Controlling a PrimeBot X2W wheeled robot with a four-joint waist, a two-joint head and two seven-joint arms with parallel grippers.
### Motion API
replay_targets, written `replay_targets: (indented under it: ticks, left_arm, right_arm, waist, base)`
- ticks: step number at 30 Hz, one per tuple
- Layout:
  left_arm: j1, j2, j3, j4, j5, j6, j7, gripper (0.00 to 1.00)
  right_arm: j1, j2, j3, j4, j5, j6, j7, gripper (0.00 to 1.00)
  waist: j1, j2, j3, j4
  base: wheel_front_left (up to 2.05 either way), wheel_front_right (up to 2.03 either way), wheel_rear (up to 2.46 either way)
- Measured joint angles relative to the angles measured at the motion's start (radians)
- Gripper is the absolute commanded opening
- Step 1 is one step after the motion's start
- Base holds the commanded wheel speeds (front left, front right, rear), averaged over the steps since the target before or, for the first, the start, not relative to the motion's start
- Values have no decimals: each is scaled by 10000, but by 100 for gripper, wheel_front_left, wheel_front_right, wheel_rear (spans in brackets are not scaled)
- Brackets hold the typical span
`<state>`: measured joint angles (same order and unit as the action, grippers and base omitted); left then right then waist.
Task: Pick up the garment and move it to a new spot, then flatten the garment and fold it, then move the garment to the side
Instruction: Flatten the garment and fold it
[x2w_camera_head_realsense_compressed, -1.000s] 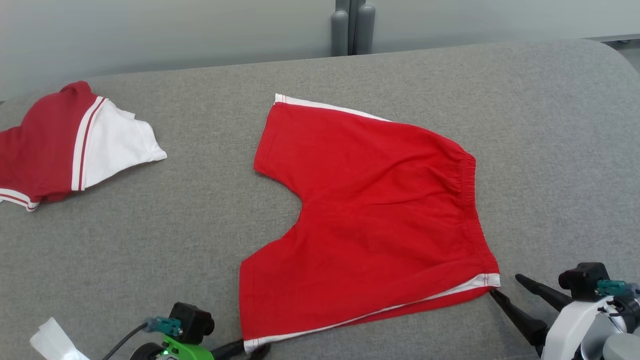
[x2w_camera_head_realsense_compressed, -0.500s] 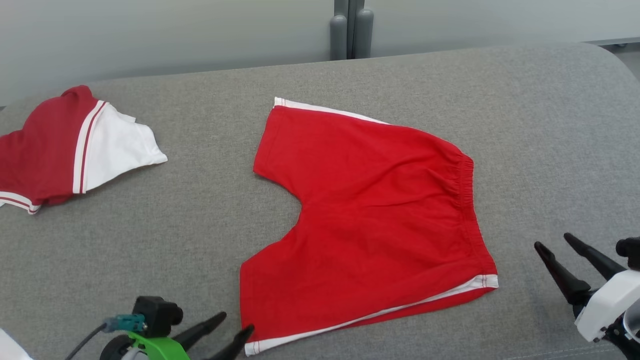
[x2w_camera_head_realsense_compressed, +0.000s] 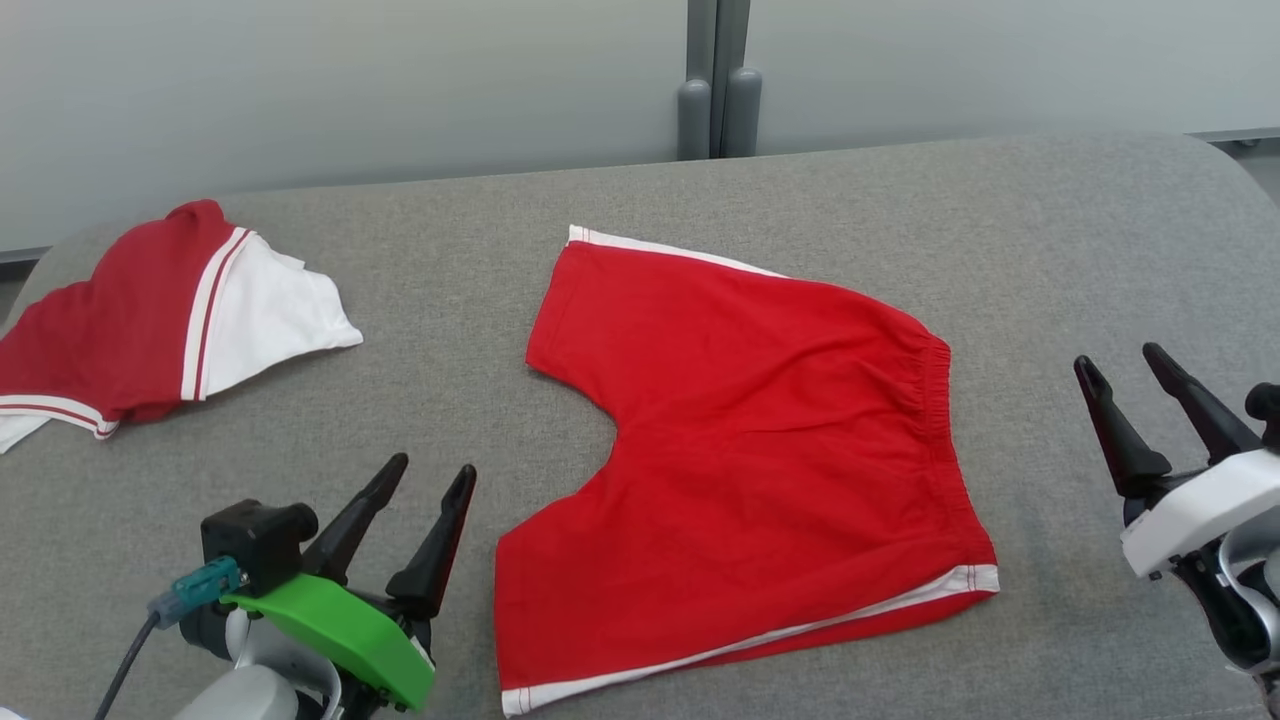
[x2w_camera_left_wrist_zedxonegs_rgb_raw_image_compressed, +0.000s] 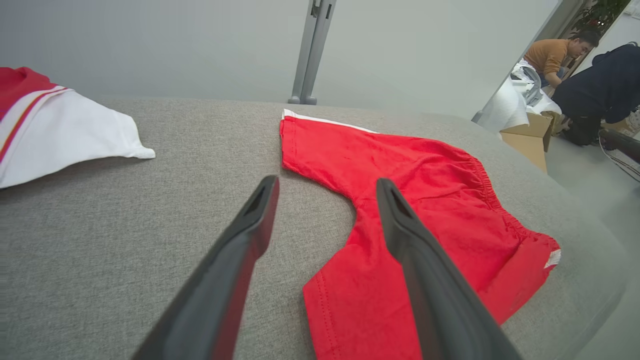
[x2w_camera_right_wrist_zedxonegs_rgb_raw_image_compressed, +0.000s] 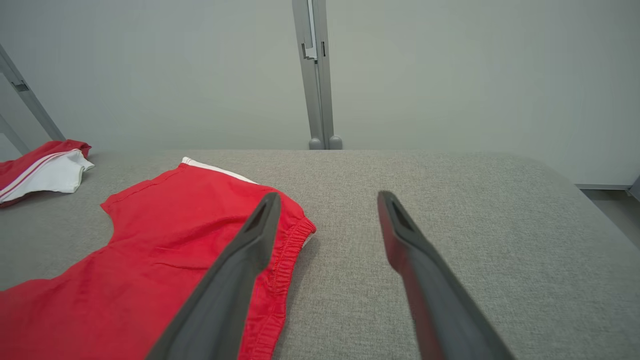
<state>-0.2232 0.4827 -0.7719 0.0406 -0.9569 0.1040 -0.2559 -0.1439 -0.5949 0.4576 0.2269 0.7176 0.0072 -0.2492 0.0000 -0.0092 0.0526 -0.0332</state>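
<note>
Red shorts (x2w_camera_head_realsense_compressed: 760, 450) lie flat (unfolded)

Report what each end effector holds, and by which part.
Nothing is held. The left end effector and the right end effector both stand open beside the red shorts, which lie flat on the grey surface.

Lab-like workspace: grey partition panels (x2w_camera_head_realsense_compressed: 300, 90), cardboard box (x2w_camera_left_wrist_zedxonegs_rgb_raw_image_compressed: 525, 142), people (x2w_camera_left_wrist_zedxonegs_rgb_raw_image_compressed: 550, 55) beyond.

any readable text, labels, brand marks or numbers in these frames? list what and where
None can be read.
The red shorts show no print or tag.
The red-and-white garment shows stripes only, no lettering.
The cardboard box, far off in the left wrist view, is too small to show any marking.
</note>
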Motion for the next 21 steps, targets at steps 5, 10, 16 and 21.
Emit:
replay_targets:
  ticks: [5, 10, 16, 21]
  left_arm:
    - [111, -364, 629, 437, 397, 201, 0, 100]
    - [482, -865, 1101, 932, 610, 203, 0, 100]
    - [661, -1582, 2123, 1074, 1053, 203, 2, 100]
    - [1077, -1990, 3196, 1465, 1743, 203, 2, 100]
  right_arm:
    - [-123, 571, -219, -385, -362, -435, -10, 100]
    - [-127, 1091, -313, -529, -598, -807, -12, 100]
    - [-97, 1601, -520, -593, -752, -1039, -13, 100]
    - [73, 2067, -675, -650, -1060, -1149, -15, 100]
  waist:
    - [0, 0, -111, -56]
    - [0, 0, -282, -74]
    - [0, 0, -519, -21]
    - [0, 0, -725, 68]
  base:
    - [0, 0, 0]
    - [0, 0, 0]
    - [0, 0, 0]
    - [0, 0, 0]
